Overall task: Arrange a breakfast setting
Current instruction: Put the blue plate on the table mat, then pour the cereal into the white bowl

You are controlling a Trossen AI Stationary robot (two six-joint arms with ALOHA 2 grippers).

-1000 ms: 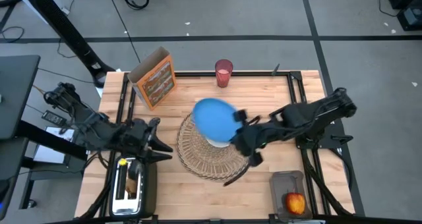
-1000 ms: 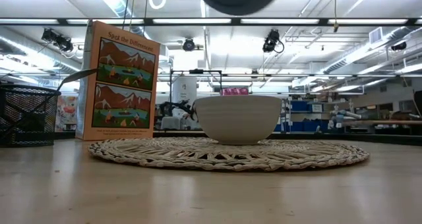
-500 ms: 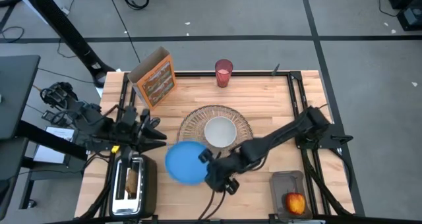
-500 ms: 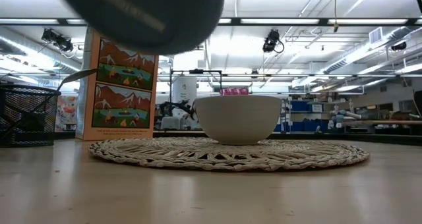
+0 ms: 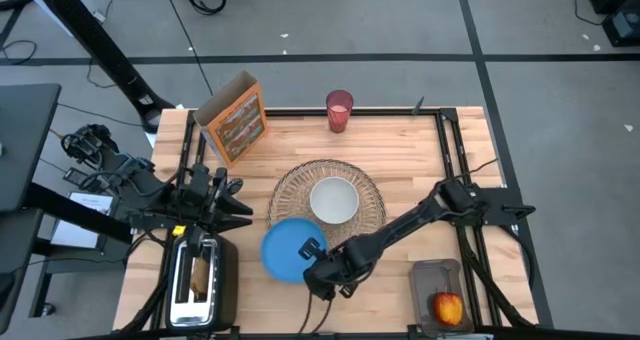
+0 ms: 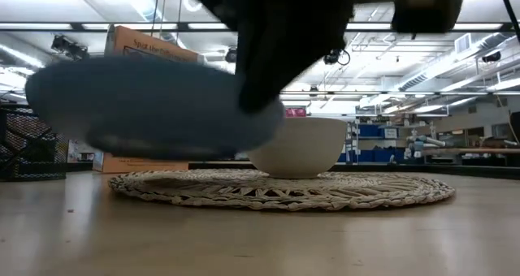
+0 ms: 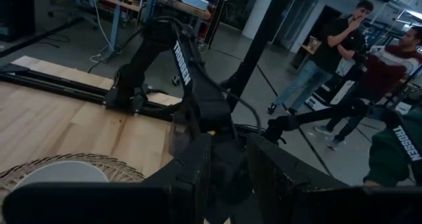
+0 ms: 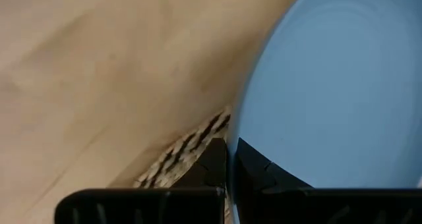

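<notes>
My right gripper [image 5: 318,262] is shut on the small blue plate [image 5: 286,248], near the table's front edge, left of and nearer than the round wicker placemat [image 5: 330,202]. The white bowl [image 5: 333,200] stands by its base on the placemat. The low view shows the plate [image 6: 146,105] above the tabletop. My left gripper [image 5: 240,202] is open and empty above the toaster's far end. The pink cup [image 5: 339,111] and orange cereal box [image 5: 233,120] stand at the far edge. The apple [image 5: 448,306] lies in a container at the front right. The spoon's head shows beside my left gripper. My right gripper pinches the plate's rim [image 8: 241,128] between its two fingers, one on the upper face and one underneath. It comes at the plate from the table's right side, on the plate's right near edge [image 5: 305,255]. The plate is lifted clear of the table, nearly level, slightly tilted.
A toaster [image 5: 200,280] with a toast slice in a slot stands at the front left, beside the plate. The apple's clear container [image 5: 435,280] is at the front right. Black frame rails run along the table's left and right edges. People stand in the room beyond the table [image 7: 330,46].
My right gripper has carried the blue plate from above the bowl and placemat toward the table's near edge and left, then down close to the tabletop. The plate stays roughly level in the hold. The bowl now shows uncovered on the placemat.
</notes>
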